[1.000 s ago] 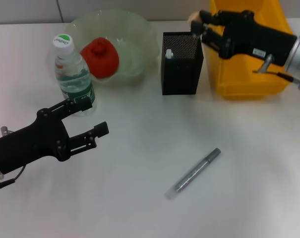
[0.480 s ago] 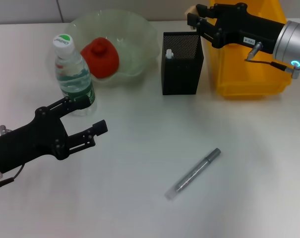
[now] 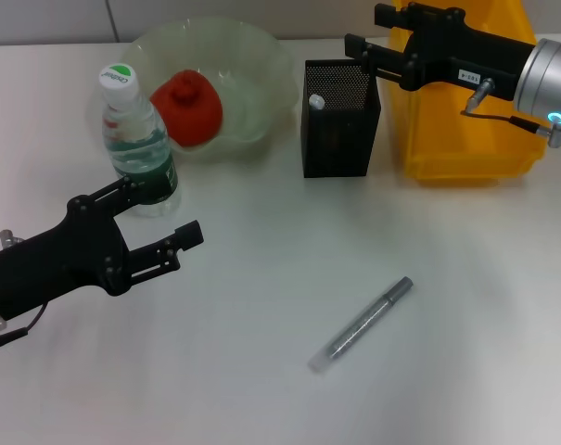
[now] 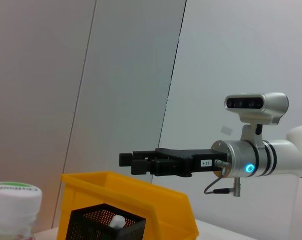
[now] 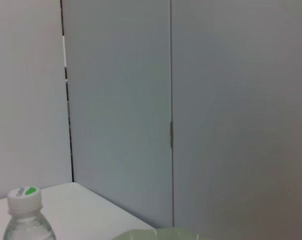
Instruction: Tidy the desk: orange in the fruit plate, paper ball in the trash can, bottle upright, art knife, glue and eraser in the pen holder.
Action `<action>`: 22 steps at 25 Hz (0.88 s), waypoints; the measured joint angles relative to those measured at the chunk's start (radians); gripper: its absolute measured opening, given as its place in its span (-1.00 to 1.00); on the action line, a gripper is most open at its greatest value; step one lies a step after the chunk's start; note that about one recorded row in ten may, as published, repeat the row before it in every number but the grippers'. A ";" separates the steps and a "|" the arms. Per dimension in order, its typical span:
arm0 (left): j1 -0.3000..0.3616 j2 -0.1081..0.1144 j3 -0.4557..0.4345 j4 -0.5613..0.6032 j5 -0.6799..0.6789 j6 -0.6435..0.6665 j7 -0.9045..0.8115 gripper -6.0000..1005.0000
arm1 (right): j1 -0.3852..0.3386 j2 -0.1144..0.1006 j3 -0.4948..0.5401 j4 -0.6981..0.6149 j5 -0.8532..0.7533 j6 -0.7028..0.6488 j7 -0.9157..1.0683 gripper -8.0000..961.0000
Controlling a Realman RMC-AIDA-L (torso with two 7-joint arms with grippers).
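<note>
My right gripper (image 3: 368, 30) hangs open over the far right corner of the pen holder (image 3: 340, 139), a black mesh cup, with nothing between its fingers. It also shows in the left wrist view as the right gripper (image 4: 127, 160) above the pen holder (image 4: 98, 225). A white-capped glue (image 3: 315, 100) stands inside the cup. The eraser is out of view. The slim silver art knife (image 3: 362, 324) lies on the table. The orange (image 3: 187, 107) rests in the fruit plate (image 3: 252, 46). The bottle (image 3: 136, 139) stands upright, and my open left gripper (image 3: 164, 211) hovers beside it. The paper ball is hidden.
The yellow trash can (image 3: 456, 148) stands right of the pen holder, under my right arm. The white table runs from the bottle across to the art knife and beyond.
My right gripper shifted left over the pen holder. The tan eraser held between its fingers no longer shows, and the fingers have spread. The left arm barely moved.
</note>
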 joint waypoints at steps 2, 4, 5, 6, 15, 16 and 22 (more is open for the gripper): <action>0.000 0.000 0.000 0.000 0.000 0.000 0.000 0.57 | -0.001 0.001 0.003 -0.001 0.002 0.000 0.000 0.01; -0.001 0.000 0.000 0.000 0.000 0.001 0.000 0.57 | -0.005 0.004 0.006 -0.005 0.012 0.000 0.000 0.20; -0.001 0.000 0.000 0.000 0.001 0.002 0.000 0.57 | -0.009 0.005 0.007 -0.011 0.029 -0.010 0.000 0.30; -0.002 0.000 0.000 0.000 0.002 0.002 0.000 0.57 | -0.009 0.005 0.007 -0.011 0.029 -0.010 0.000 0.30; -0.012 0.000 0.006 0.001 0.006 0.019 0.000 0.57 | -0.060 -0.022 -0.002 -0.141 0.035 -0.255 0.240 0.32; -0.014 0.000 0.008 0.003 0.007 0.019 0.001 0.57 | -0.066 -0.027 -0.002 -0.153 0.033 -0.280 0.257 0.32; -0.024 0.000 0.011 0.010 0.017 0.019 0.001 0.57 | -0.087 -0.066 -0.004 -0.198 -0.014 -0.414 0.319 0.32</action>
